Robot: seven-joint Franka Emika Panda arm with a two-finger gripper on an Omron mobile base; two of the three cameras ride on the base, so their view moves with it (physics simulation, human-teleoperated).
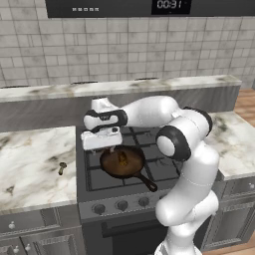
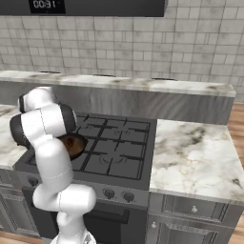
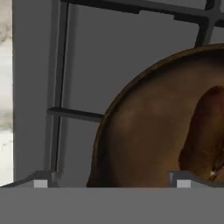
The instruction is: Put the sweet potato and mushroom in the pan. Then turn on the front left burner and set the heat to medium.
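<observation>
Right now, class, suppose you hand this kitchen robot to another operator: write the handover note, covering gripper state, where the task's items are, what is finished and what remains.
Gripper: hovers over the left edge of the round dark cast-iron pan, fingers apart, holding nothing.
The pan sits on the front left burner's black grate, handle pointing front-right.
The oblong reddish-brown sweet potato lies inside the pan: done.
The tiny tan mushroom is on the marble counter left of the stove, untouched.
Left: pick up the mushroom, put it in the pan, then turn the front left burner on and set it to medium.
</observation>
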